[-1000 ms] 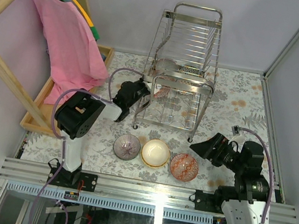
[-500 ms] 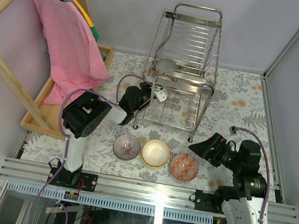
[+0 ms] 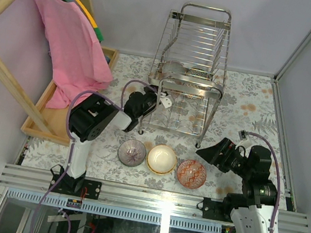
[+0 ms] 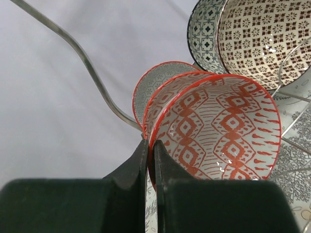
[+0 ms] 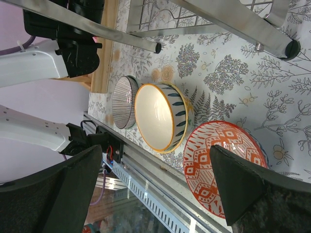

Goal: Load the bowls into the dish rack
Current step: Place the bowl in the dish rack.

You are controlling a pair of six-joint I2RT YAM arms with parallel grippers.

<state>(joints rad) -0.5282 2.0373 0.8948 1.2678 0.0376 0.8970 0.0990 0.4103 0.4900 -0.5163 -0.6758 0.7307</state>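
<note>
My left gripper (image 3: pixel 157 99) is shut on the rim of a red-and-white patterned bowl (image 4: pixel 218 131), held on edge at the left side of the chrome dish rack (image 3: pixel 191 85). More bowls (image 4: pixel 257 39) stand in the rack just behind it. On the table in front lie a grey striped bowl (image 3: pixel 132 152), a cream bowl (image 3: pixel 161 159) and a red patterned bowl (image 3: pixel 191 173). My right gripper (image 3: pixel 206 152) hangs open just right of these, above the table. Its view shows the cream bowl (image 5: pixel 158 116) and the red bowl (image 5: pixel 218 165) between its spread fingers (image 5: pixel 63 189).
A pink cloth (image 3: pixel 74 49) hangs from a wooden frame at the left over a shallow wooden tray (image 3: pixel 46 111). The rack's legs (image 5: pixel 291 48) stand on the flowered table cover. A metal rail (image 3: pixel 159 201) runs along the near edge. Walls close in the right side.
My left gripper carried the red-and-white bowl a little to the right, closer against the rack, and the bowl turned. The right arm shifted slightly left, still open.
</note>
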